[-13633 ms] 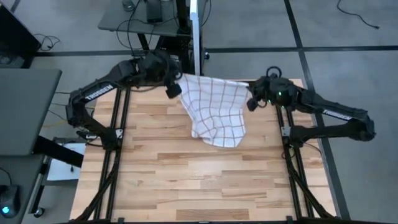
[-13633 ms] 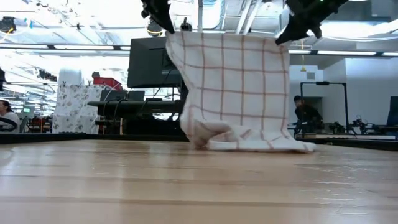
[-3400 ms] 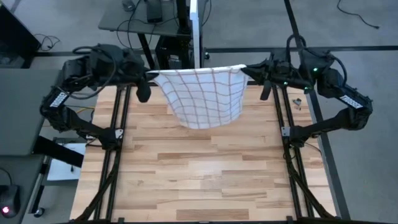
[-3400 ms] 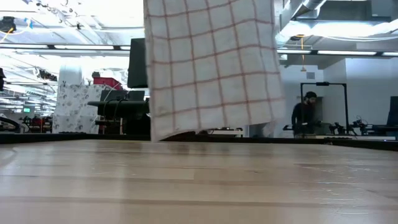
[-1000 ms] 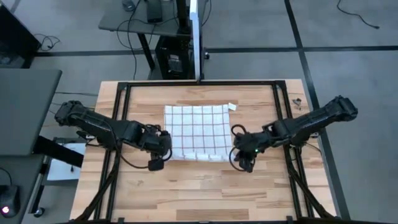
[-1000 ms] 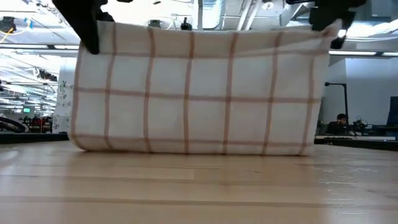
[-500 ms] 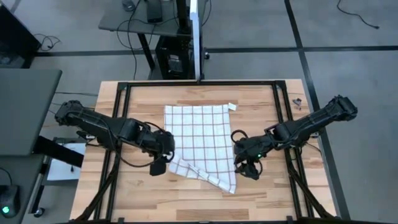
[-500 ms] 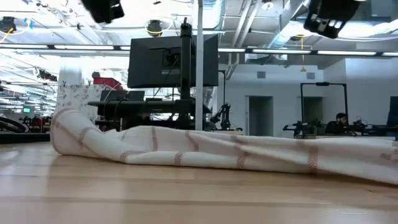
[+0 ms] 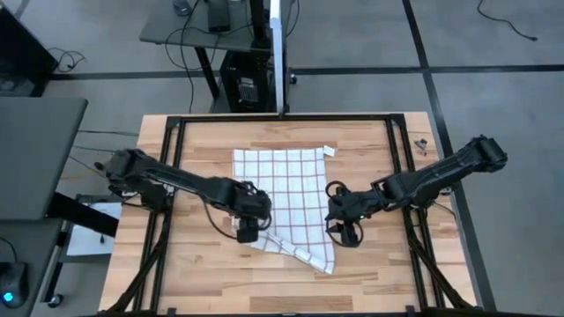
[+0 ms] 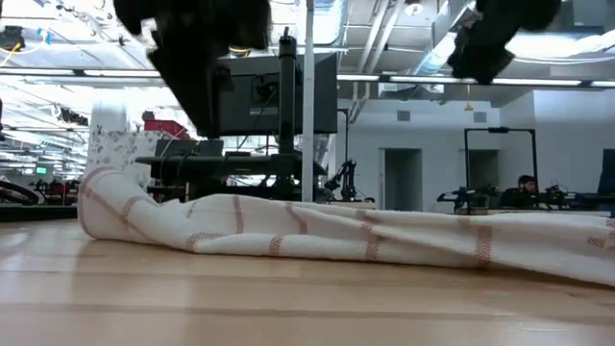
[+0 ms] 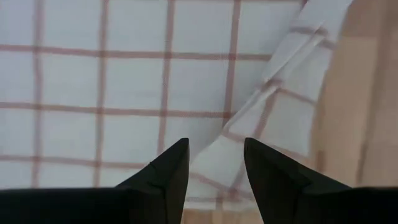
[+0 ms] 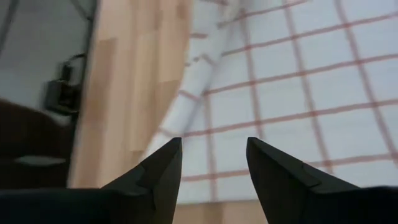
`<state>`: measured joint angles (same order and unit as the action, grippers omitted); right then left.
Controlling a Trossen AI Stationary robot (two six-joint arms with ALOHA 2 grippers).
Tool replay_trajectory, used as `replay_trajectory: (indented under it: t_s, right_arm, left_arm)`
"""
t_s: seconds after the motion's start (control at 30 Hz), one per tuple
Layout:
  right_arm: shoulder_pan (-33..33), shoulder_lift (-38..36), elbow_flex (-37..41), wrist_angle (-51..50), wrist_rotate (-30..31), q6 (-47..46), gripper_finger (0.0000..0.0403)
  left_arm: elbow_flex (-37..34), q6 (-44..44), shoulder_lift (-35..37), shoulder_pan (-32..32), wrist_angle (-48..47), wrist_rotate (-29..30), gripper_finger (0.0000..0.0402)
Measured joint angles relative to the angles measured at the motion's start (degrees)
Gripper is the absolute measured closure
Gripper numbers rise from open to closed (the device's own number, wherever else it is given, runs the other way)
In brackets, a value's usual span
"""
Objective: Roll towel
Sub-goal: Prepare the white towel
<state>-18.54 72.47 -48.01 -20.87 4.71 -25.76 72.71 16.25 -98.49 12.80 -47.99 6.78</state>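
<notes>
The towel (image 9: 289,199) lay on the table (image 9: 264,282), its long axis running from the far edge toward the near one — the near end crumpled, skewed toward the right arm's side. The left gripper (image 9: 248,231) and right gripper (image 9: 340,220) hovered at its side edges, fingers spread, holding nothing.

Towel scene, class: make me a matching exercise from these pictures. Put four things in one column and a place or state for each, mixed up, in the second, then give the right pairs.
Things
1. towel
2. left gripper
3. right gripper
4. small white corner tag

Places or states
A. open, at the towel's near left corner
B. at the towel's far right corner
C. spread on the table, near edge folded over
D. open, at the towel's right edge

Pairs: 1-C, 2-A, 3-D, 4-B
</notes>
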Motion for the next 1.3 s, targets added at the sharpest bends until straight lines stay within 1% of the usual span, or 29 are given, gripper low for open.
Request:
replay_trajectory:
  t_s: [0.07, 0.17, 0.23, 0.33, 0.43, 0.53, 0.67, 0.7, 0.8, 0.87, 0.97, 1.0, 1.03, 1.07, 1.13, 1.2, 1.23, 1.3]
  right_arm:
    - [0.54, 0.0, 3.46, 4.36, 1.77, -1.07, 0.0232]
    - [1.52, 0.04, 8.17, 9.09, 2.2, -3.29, 0.0233]
    - [2.08, 0.04, 10.39, 11.88, 2.26, -4.03, 0.0233]
    - [2.7, 0.38, 13.67, 15.8, 2.29, -4.13, 0.0233]
    - [3.32, 2.49, 15.52, 19.02, 2.26, -4.2, 0.0233]
    - [3.24, 6.45, 15.85, 23.23, 1.77, -4.23, 0.0233]
    - [3.17, 12.59, 15.38, 28.27, 1.18, -4.17, 0.0233]
    - [3.2, 14.0, 15.09, 28.95, 1.2, -4.17, 0.0233]
    - [3.33, 17.49, 14.66, 29.22, 1.2, -4.19, 0.0233]
    - [3.32, 19.12, 14.54, 29.23, 1.2, -4.2, 0.0233]
    - [2.9, 20.12, 14.34, 29.7, 1.21, -4.19, 0.0233]
    - [2.72, 20.25, 14.34, 29.89, 1.22, -4.19, 0.0233]
    - [2.62, 20.31, 14.34, 30.19, 1.22, -4.19, 0.0233]
    - [2.52, 20.37, 14.34, 30.64, 1.2, -4.19, 0.0233]
    - [2.51, 20.43, 14.42, 31.69, 1.08, -4.19, 0.0233]
    - [2.68, 20.48, 14.43, 32.84, 0.97, -4.22, 0.0233]
    - [2.88, 20.48, 14.43, 33.37, 0.88, -4.23, 0.0233]
    - [3.04, 20.48, 14.43, 33.8, 0.81, -4.24, 0.0233]
  left_arm:
    - [-0.02, 0.0, -2.53, 0.16, 0.6, -0.29, 0.0263]
    - [0.0, 0.08, -4.81, 0.72, 1.86, -0.78, 0.0266]
    - [0.0, 0.57, -5.95, 1.27, 2.27, -2.62, 0.0269]
    - [-0.01, 1.76, -6.6, 2.42, 3.01, -5.17, 0.0273]
    - [-0.02, 1.69, -6.63, 3.69, 3.04, -5.87, 0.0274]
    - [0.0, 2.63, -6.63, 4.53, 3.11, -6.94, 0.0274]
    - [0.0, 6.39, -6.63, 6.19, 2.36, -13.38, 0.0274]
    - [0.0, 7.37, -6.63, 7.06, 2.49, -14.14, 0.0274]
    - [0.01, 10.77, -6.63, 9.6, 3.03, -14.99, 0.0274]
    - [0.44, 12.21, -6.63, 11.06, 2.22, -16.55, 0.0274]
    - [3.35, 14.43, -6.65, 12.4, -0.83, -16.92, 0.0274]
    - [5.03, 14.72, -6.64, 12.45, -2.69, -16.53, 0.0274]
    - [6.89, 14.81, -6.61, 12.46, -4.66, -14.68, 0.0274]
    - [8.93, 14.7, -6.58, 12.33, -6.64, -11.59, 0.0274]
    - [12.71, 12.96, -6.49, 11.78, -9.81, -1.84, 0.0274]
    - [14.89, 10.2, -6.37, 10.42, -10.49, 8.5, 0.0274]
    - [15.05, 9.06, -6.35, 9.09, -9.75, 10.76, 0.0274]
    - [14.08, 10.41, -6.46, 5.24, -8.12, 11.0, 0.0274]
